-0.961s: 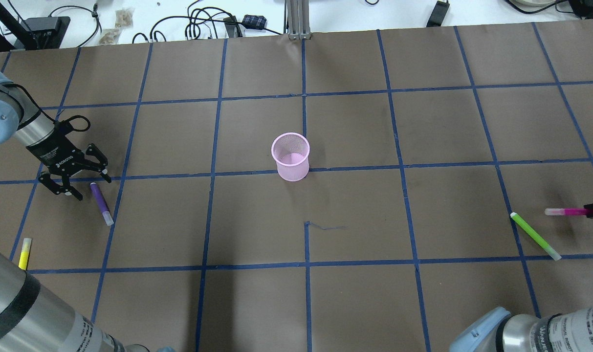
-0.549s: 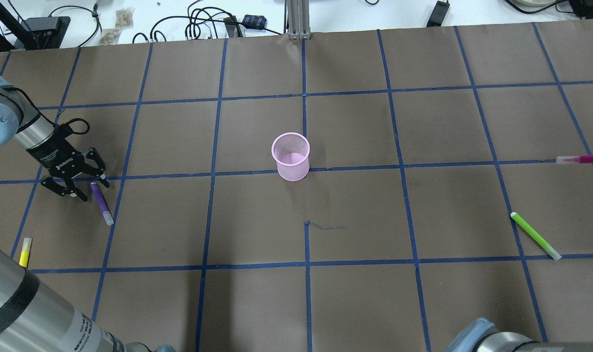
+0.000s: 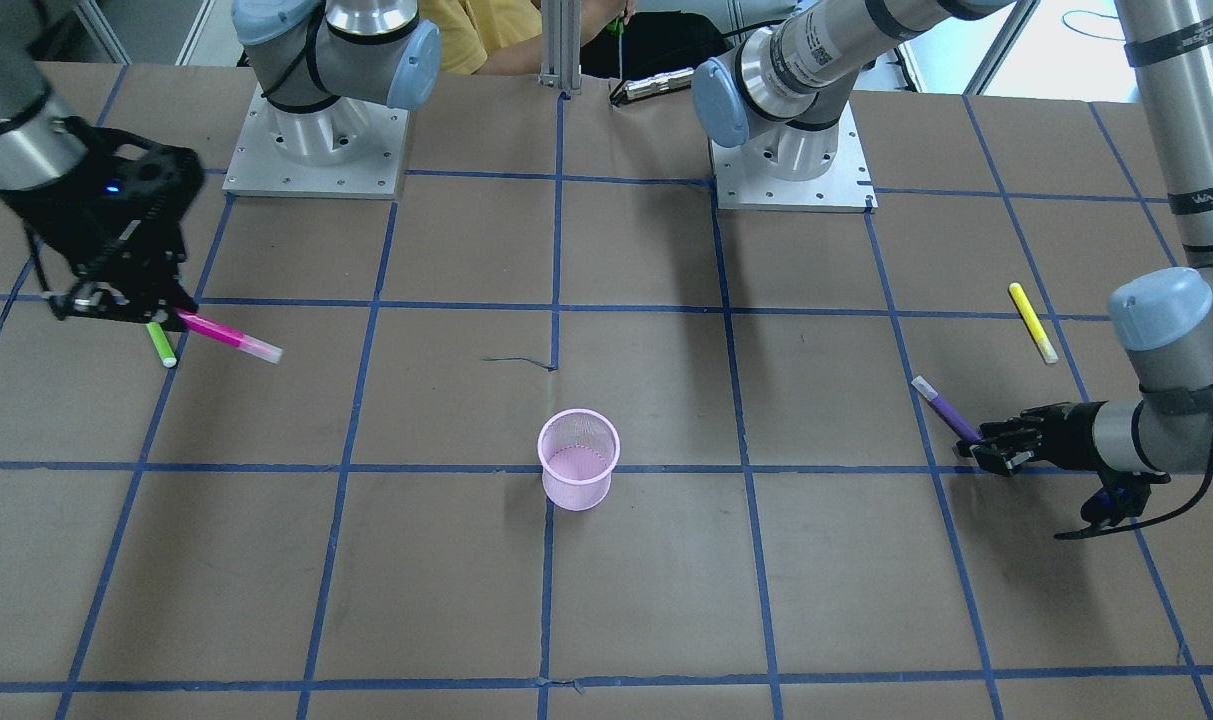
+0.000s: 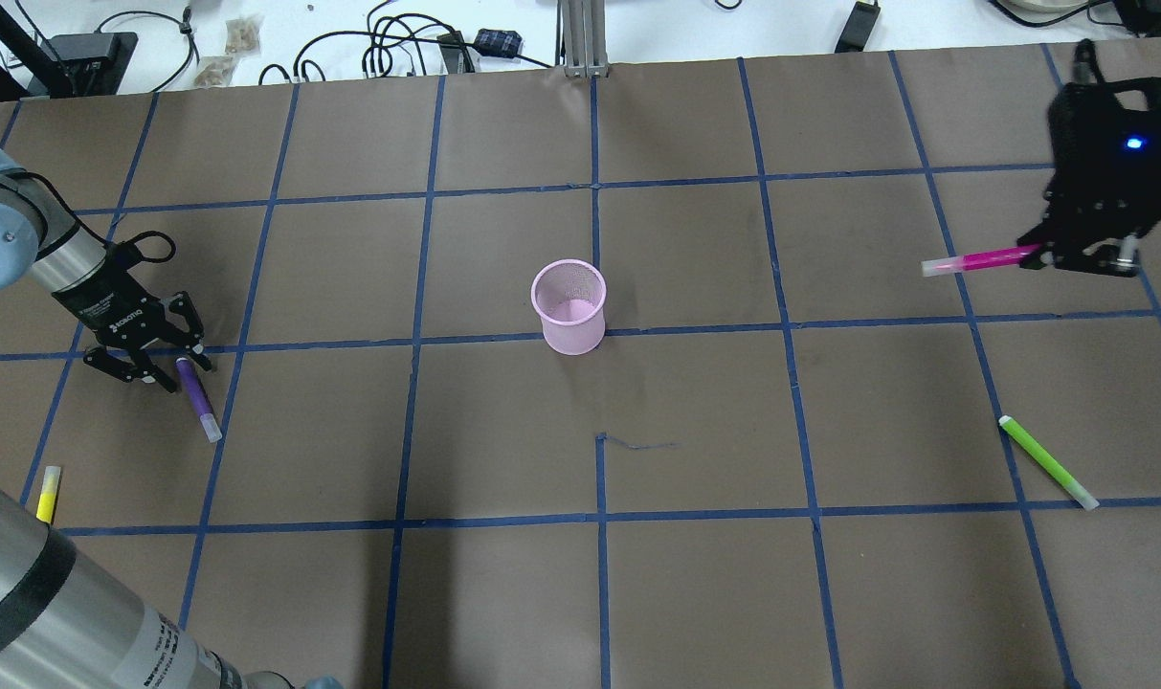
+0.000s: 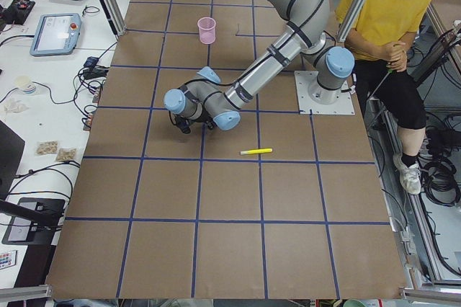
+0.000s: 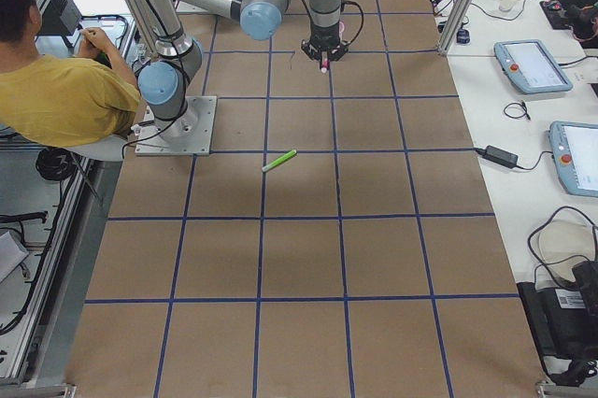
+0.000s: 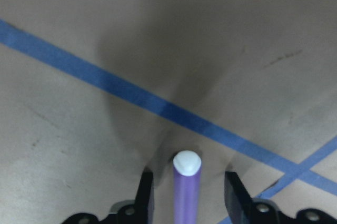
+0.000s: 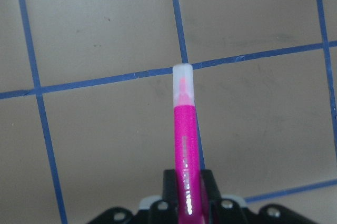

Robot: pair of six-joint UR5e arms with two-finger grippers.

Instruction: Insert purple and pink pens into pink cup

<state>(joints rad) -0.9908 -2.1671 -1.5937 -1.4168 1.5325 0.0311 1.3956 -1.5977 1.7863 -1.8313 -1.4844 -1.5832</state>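
Observation:
The pink mesh cup (image 4: 570, 308) stands upright at the table's middle, also in the front view (image 3: 578, 462). The purple pen (image 4: 198, 400) lies flat on the table at the left. My left gripper (image 4: 171, 369) is open and low, with its fingers on either side of the pen's far end and gaps showing in the left wrist view (image 7: 188, 199). My right gripper (image 4: 1047, 255) is shut on the pink pen (image 4: 980, 259) and holds it level above the table at the far right, cap towards the cup. The right wrist view shows the pink pen (image 8: 185, 140) clamped.
A green pen (image 4: 1047, 461) lies on the table at the right, below my right gripper's side. A yellow pen (image 4: 50, 493) lies at the left edge near my left arm. A person in a yellow shirt (image 5: 382, 11) sits behind the robot bases.
My right gripper has lifted the pink pen and carried it away from the table edge, inward and farther back. My left gripper has closed in on the purple pen's end.

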